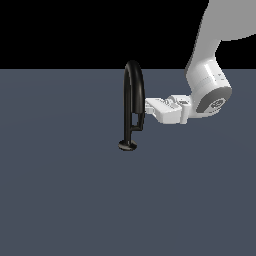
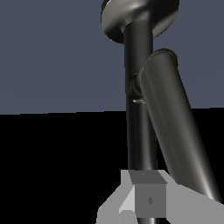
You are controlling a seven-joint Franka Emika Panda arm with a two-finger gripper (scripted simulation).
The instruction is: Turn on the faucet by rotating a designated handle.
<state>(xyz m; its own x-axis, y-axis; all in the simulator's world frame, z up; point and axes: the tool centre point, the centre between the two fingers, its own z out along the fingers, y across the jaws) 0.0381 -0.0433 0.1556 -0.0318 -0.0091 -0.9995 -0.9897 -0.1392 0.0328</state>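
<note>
One arm: a white Franka arm (image 1: 207, 75) comes in from the exterior view's upper right; its wrist is turned level toward the faucet
Exterior view, faucet: the glossy black faucet (image 1: 133, 95) stands upright on the grey-blue bench (image 1: 60, 200), near the middle of the picture; its small round foot disc rests on the surface; its tall narrow arch rises just above the bench's far edge
Exterior view, handle: the handle (image 1: 138, 120) is a short thin black rod low on the stem, on the side facing the arm; it is small here and hard to trace fully
Exterior view, pincer: the white pincer (image 1: 148, 105) reaches the faucet from the exterior view's right; its tip is at the arch, just above the handle; touching or just apart, I cannot tell
Wrist view, faucet: the stem runs lengthwise through the picture to the foot disc; the handle (image 2: 175, 127) slants off it as a thicker-looking bar
Wrist view, pincer: one grey finger (image 2: 148, 197) lies over the stem; whether the jaws are clenched or released cannot be told
</note>
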